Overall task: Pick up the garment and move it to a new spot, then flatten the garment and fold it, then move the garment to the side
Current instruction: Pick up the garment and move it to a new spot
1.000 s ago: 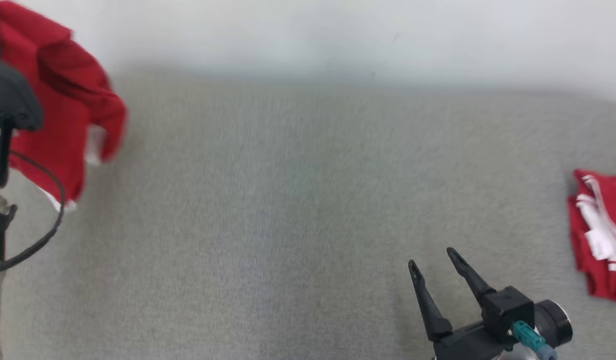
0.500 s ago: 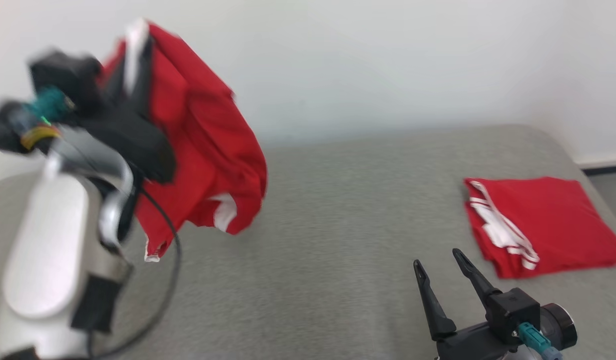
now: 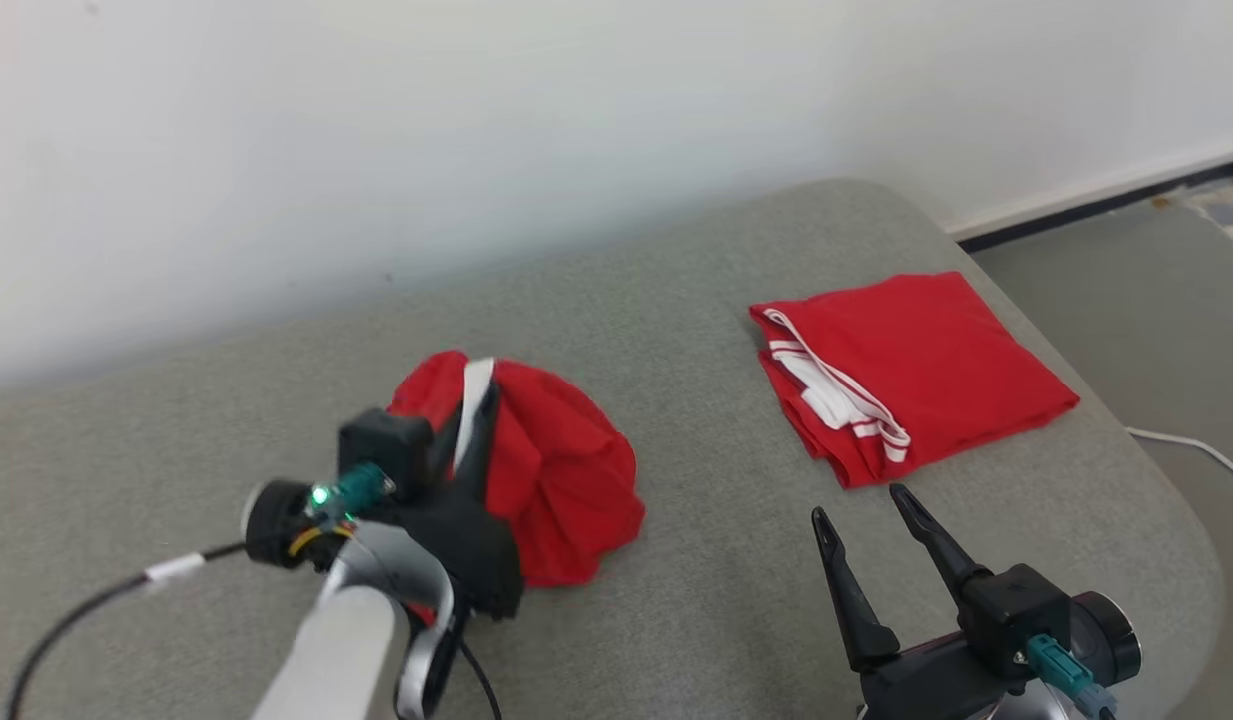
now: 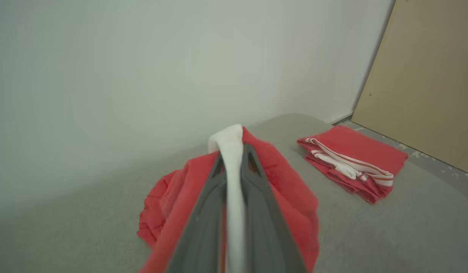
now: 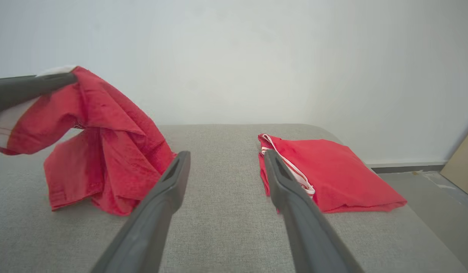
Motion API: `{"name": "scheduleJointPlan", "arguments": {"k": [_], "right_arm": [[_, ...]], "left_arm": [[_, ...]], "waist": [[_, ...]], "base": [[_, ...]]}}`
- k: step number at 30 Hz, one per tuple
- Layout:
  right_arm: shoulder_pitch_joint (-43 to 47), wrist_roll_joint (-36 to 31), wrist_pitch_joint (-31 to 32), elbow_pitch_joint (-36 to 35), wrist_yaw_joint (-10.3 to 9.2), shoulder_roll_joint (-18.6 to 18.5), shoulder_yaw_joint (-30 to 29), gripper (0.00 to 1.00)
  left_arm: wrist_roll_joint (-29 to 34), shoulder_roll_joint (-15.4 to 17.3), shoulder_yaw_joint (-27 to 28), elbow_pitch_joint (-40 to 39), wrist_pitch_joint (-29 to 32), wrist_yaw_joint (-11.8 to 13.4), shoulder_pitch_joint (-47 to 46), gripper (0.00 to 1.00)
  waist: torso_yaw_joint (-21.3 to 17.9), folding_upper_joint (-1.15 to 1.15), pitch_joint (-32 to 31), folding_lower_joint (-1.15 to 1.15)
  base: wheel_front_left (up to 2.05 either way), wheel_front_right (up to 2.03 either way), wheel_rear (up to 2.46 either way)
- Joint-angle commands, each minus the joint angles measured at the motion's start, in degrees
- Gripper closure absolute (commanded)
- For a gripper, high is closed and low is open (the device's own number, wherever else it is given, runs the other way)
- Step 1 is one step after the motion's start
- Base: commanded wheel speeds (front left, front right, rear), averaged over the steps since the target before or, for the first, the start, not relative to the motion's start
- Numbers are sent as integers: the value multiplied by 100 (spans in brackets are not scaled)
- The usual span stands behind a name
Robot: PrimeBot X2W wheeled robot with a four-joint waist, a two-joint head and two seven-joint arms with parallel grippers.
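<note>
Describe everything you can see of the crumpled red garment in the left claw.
The crumpled garment is thin red cloth with a white band. The left claw is shut on that band, holding one end up while the rest slumps in loose folds on the grey surface, apart from the folded garment.

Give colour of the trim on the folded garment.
White trim on the red folded garment; clearest in the head view.

The crumpled garment [image 3: 566,480] is red with a white band, the folded garment [image 3: 926,360] red with white stripes, the surface [image 3: 676,620] grey.
</note>
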Motion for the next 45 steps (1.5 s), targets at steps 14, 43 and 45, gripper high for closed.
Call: {"name": "scheduleJointPlan", "arguments": {"k": [14,43,45], "right_arm": [[121,15,-118,167,-14,42,-264,0],[753,193,-422,1065,-14,-119,-581,0],[779,208,-371,1104,-14,-103,-574,0]], "left_arm": [[-109,-345,-336,1490,-1583,-18,286,0],[835,173,1676,-1139,-1890,-67,3952,0],[867,212,1697,-1075,-1845,6,4012,0]], "waist": [[322,0,75,0],[1623,0,-708,0],[1636,0,-749,0]], "base": [[0,0,0],[0,0,0],[0,0,0]]}}
